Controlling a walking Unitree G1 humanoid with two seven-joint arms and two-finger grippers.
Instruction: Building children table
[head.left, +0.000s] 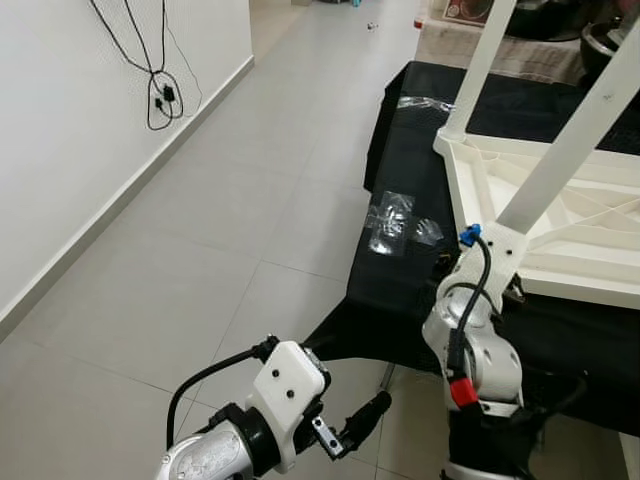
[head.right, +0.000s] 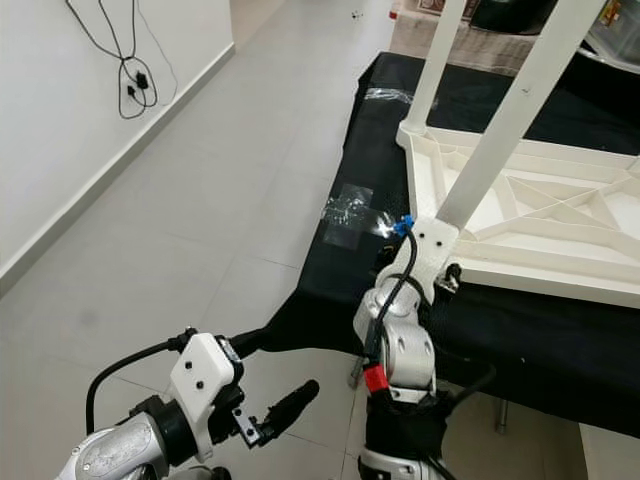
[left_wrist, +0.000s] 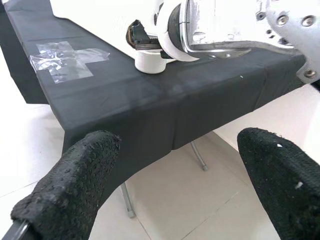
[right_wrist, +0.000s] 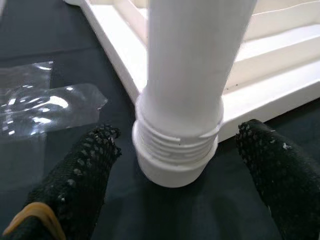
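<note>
A white table leg stood at the near corner of an upturned white tabletop, its threaded end set in the round socket at the tabletop's corner. The leg rose at a slant toward the top of the head views, and a second white leg stood at the tabletop's far corner. The tabletop lay with its ribbed underside up on the black-covered table.

The right gripper sat low at the foot of the near leg, its two black fingers spread wide on either side of the threaded end, released and not touching it. Its wrist and silver arm reached up to that corner from below.

The left gripper hovered off the table's edge over the tiled floor, its fingers also spread apart and holding nothing.

Patches of clear tape were stuck to the cloth near the tabletop's corner. A black cable hung against the white wall on the robot's left.
</note>
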